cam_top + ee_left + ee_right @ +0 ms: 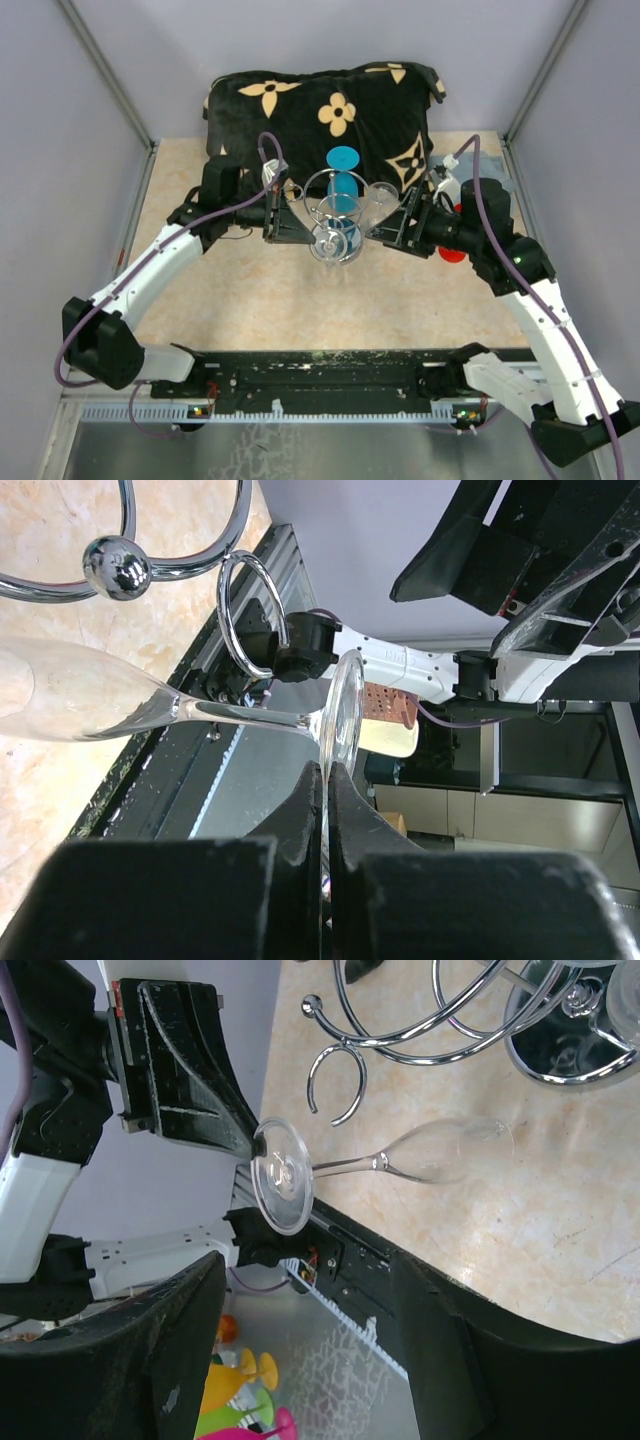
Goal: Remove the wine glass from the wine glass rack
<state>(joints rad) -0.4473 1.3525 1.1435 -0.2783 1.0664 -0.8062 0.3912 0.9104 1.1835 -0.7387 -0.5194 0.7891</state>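
The wine glass rack stands mid-table, between my two grippers. Its wire loops and shiny round base show in the wrist views. A clear wine glass hangs upside down in the air beside the loops and touches none of them. My left gripper is shut on the rim of its foot, left of the rack in the top view. My right gripper is open and empty, right of the rack. It faces the glass's foot.
A black flowered cushion lies behind the rack. A blue glass and another clear glass are at the rack. A red object sits by the right arm. Coloured plastic glasses lie below the table's near edge.
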